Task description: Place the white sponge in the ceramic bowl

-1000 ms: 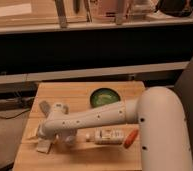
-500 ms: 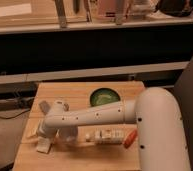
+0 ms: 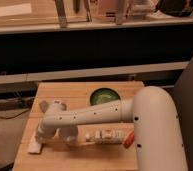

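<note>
Arm (image 3: 85, 117) is nearly still since earlier | gripper (image 3: 40, 141) is sitting low by blocky white sponge (image 3: 34, 148), grip state cannot be told | round glossy ceramic bowl (image 3: 104, 96) is showing green inside

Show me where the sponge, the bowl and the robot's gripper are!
white sponge (image 3: 34, 147), camera view, its left end.
bowl (image 3: 104, 96), camera view, its green inside.
gripper (image 3: 40, 139), camera view, its tip, by the sponge.
</note>
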### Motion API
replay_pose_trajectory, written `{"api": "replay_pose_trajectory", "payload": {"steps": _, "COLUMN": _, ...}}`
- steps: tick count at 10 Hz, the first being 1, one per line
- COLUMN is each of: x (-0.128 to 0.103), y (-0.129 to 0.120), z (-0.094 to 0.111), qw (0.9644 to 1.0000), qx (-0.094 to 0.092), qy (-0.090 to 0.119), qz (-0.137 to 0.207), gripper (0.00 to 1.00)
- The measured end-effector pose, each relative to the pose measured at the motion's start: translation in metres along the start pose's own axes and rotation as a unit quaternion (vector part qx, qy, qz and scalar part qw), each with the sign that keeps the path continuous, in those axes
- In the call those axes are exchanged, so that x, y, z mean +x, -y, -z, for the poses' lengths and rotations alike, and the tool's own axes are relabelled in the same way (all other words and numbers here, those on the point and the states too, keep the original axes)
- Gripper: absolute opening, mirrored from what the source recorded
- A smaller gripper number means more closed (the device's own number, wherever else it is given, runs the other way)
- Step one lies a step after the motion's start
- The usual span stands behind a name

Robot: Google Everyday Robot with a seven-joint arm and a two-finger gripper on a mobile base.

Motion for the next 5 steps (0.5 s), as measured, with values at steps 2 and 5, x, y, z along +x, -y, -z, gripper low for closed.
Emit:
{"api": "replay_pose_trajectory", "payload": {"steps": 2, "x": -0.0003, "y": -0.0017, "z": 0.0022, "qw": 1.0000, "qx": 0.001, "qy": -0.003, "qz": -0.002, "gripper": 0.02}}
{"api": "replay_pose_trajectory", "payload": {"steps": 5, "x": -0.0010, "y": -0.0031, "z": 0.0081, "qw": 0.9999, "qx": 0.011, "qy": -0.008, "qz": -0.004, "gripper": 0.00}}
